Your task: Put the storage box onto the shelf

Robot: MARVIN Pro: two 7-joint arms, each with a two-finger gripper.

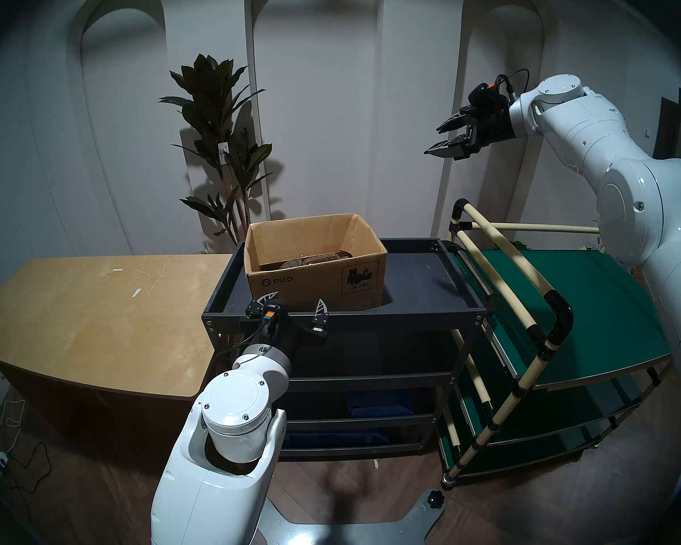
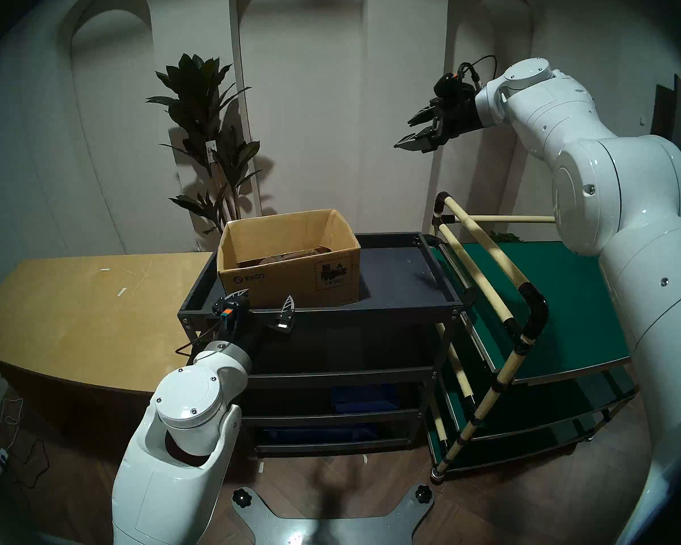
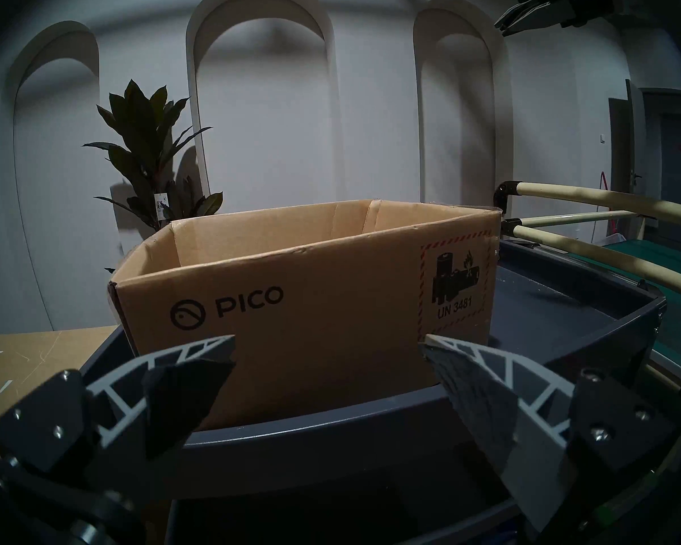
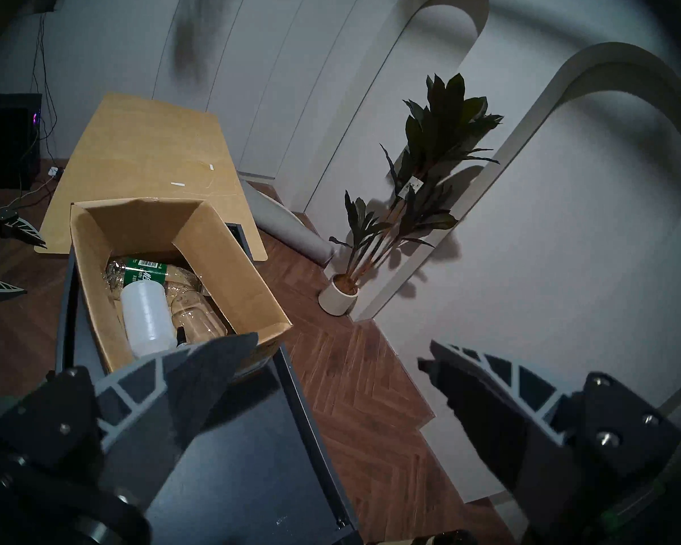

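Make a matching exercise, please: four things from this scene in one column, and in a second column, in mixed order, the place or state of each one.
Things:
1. storage box
2. left gripper
3. right gripper
4. white plastic bottle

Places or states:
a. open, raised high in the air above the green cart, holding nothing
b. lying inside the box among clear bottles
c. standing on the top tray of the shelf, toward its left end
d. open, at the near rim of the shelf, just in front of the box, holding nothing

Pairs: 1-c, 2-d, 3-a, 4-b
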